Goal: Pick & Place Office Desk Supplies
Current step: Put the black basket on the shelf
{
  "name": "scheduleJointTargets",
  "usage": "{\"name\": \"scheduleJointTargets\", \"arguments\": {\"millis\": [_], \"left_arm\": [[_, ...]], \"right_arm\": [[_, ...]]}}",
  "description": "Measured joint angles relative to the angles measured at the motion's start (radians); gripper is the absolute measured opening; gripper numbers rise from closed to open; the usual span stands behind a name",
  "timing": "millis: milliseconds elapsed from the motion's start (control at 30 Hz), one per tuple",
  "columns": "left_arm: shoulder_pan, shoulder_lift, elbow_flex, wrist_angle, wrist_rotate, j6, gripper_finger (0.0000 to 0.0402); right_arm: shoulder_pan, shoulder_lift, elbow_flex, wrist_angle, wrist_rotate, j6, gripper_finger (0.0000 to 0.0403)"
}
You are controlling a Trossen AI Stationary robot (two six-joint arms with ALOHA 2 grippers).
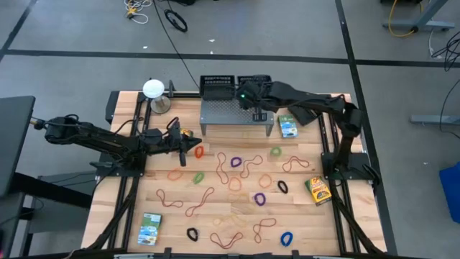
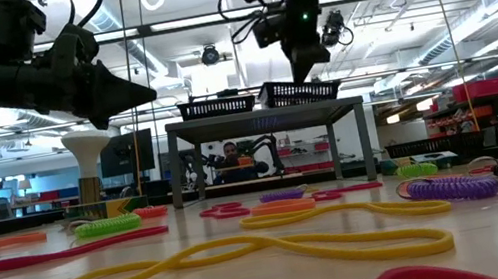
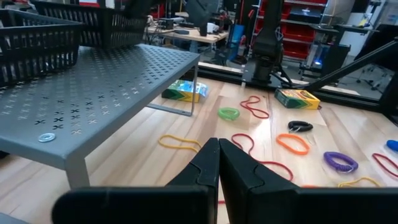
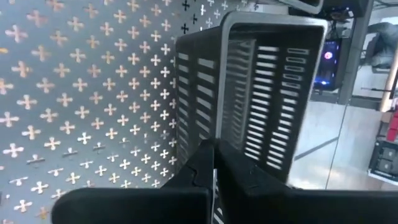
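Many rubber-band loops (image 1: 237,162) lie scattered over the wooden table, along with green-white boxes (image 1: 288,126) (image 1: 151,229) and a yellow-green box (image 1: 318,189). Two black mesh trays (image 1: 217,86) (image 1: 253,83) stand on the grey perforated shelf (image 1: 233,115) at the back. My right gripper (image 4: 214,149) is shut and slants down just over the right tray's rim (image 2: 299,85), with nothing visible between its fingers. My left gripper (image 3: 217,152) is shut and level above the table's left part (image 1: 195,149), over the bands, holding nothing.
A white ball on a stand (image 1: 153,89) sits at the shelf's left. The shelf's legs (image 2: 176,167) leave a gap beneath it. Bands crowd the table's middle and near part. Beyond the table lie the floor and cables.
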Motion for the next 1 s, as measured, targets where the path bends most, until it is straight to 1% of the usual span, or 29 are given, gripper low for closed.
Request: {"name": "scheduleJointTargets", "arguments": {"millis": [267, 500, 633, 700, 833, 933, 1000], "left_arm": [[0.0, 0.0, 0.0, 0.0, 0.0, -0.007, 0.0011], [0.0, 0.0, 0.0, -0.001, 0.003, -0.01, 0.0011], [0.0, 0.0, 0.0, -0.001, 0.003, -0.013, 0.0011], [0.0, 0.0, 0.0, -0.001, 0.003, -0.02, 0.0011], [0.0, 0.0, 0.0, -0.001, 0.003, -0.035, 0.0011], [0.0, 0.0, 0.0, -0.002, 0.003, -0.036, 0.0011], [0.0, 0.0, 0.0, -0.002, 0.004, -0.036, 0.0011]], "right_arm": [[-0.004, 0.008, 0.0, 0.018, 0.024, 0.07, 0.0009], [-0.003, 0.008, 0.0, 0.05, -0.007, 0.085, 0.0047], [0.004, 0.008, 0.0, 0.05, -0.007, 0.086, 0.0062], [0.013, 0.008, 0.0, 0.054, 0.002, 0.086, 0.0071], [0.03, -0.008, 0.002, 0.063, 0.056, 0.088, 0.0094], [0.029, -0.023, 0.006, 0.064, 0.054, 0.111, 0.0107], [0.019, -0.027, 0.006, 0.055, 0.027, 0.135, 0.0112]]}}
